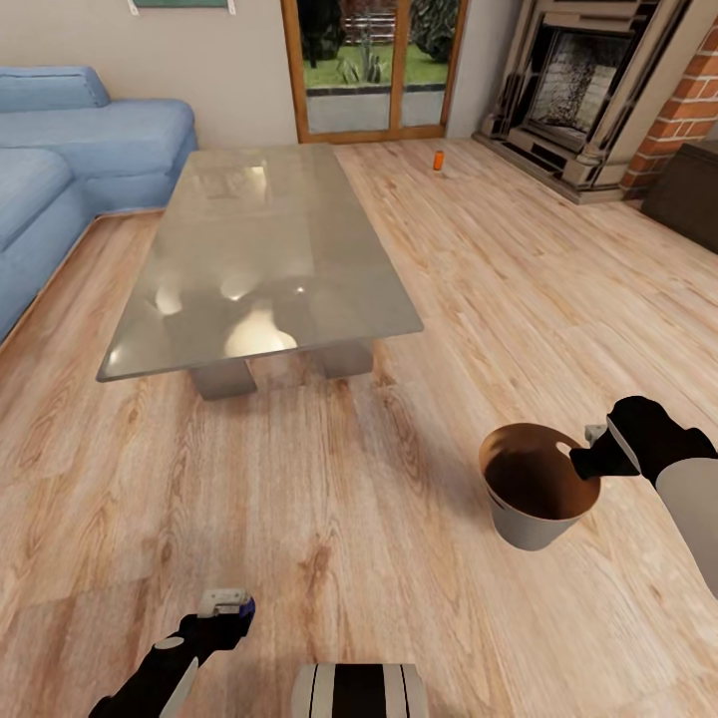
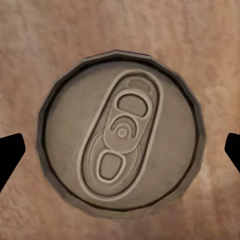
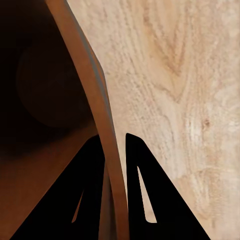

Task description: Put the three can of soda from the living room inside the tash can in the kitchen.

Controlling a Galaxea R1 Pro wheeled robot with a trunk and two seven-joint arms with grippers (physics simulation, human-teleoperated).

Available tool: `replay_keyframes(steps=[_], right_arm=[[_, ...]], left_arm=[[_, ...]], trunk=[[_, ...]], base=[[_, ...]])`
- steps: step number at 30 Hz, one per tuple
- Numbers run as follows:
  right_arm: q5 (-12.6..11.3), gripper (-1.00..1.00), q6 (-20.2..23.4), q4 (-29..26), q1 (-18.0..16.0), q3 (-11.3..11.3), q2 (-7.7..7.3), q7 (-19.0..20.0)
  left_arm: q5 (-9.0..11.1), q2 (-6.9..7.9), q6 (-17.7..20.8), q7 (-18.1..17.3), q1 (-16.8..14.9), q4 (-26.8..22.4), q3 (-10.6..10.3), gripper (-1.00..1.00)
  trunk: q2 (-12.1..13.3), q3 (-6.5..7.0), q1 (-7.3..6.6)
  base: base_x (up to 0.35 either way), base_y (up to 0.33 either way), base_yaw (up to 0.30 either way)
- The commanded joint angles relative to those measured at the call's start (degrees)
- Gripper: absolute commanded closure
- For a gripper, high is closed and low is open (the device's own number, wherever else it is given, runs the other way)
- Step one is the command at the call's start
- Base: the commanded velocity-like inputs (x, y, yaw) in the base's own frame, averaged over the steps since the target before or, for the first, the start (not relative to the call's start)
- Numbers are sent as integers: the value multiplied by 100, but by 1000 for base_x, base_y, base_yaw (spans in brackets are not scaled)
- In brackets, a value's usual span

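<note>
Right gripper clamped on bucket rim, held above floor. Left gripper pointing down, spread wide over upright can, possibly dark blue.

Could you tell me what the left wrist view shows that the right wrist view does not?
Left wrist view: a soda can's silvery top with its pull tab, seen from above, between the left hand's spread fingertips. Right wrist view: the right hand pinching the bucket's wall, one finger inside the dark brown interior, one outside. Both show the wooden floor beneath.
</note>
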Motion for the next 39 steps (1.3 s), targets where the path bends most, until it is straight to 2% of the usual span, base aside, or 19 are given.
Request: replay_keyframes(steps=[1, 2, 3, 7, 12, 31, 33, 34, 37, 39], right_arm=[[-42, 100, 7, 1, -2, 1, 1, 18], [-42, 100, 7, 1, -2, 10, 1, 17], [-45, 100, 7, 1, -3, 31, 1, 18], [-45, 100, 7, 1, 1, 64, 0, 19], [-43, 100, 7, 1, 2, 73, 6, 20], [-41, 100, 7, 1, 38, 88, 14, 6], [-41, 100, 7, 1, 44, 82, 34, 9], [-43, 100, 7, 1, 47, 81, 51, 10], [-46, 100, 7, 1, 48, 86, 68, 13], [-49, 100, 7, 1, 49, 88, 78, 18]], left_arm=[[0, 0, -2, 0, 0, -2, 1, -100], [-1, 0, -3, 1, 0, -4, 2, -100], [-4, 0, -8, 3, 2, -7, 1, 100], [-4, 0, -195, -9, 8, -151, -4, 100], [0, 0, -242, -14, 9, -211, -5, 100], [-45, 7, -190, -22, 9, -170, -5, 100], [-44, 14, -135, -25, 9, -170, -5, 100], [-42, 20, 15, -57, 9, -175, 4, 100], [-35, 26, 295, -290, 7, -189, 24, 100], [-20, 47, 643, -707, -53, -205, 33, 100]], trunk=[[0, -1, -1], [0, -2, -1], [0, -2, -1], [0, -3, -1], [0, -3, -1], [25, 418, -50], [28, 462, -55], [29, 484, -57], [33, 551, -65], [36, 595, -70]], base=[[0, 0, 0], [0, 0, 0], [0, 0, 0], [0, 0, 0], [0, 0, 0], [0, 0, 0], [0, 0, 0], [0, 0, 0], [0, 0, 0], [0, 0, 0]])
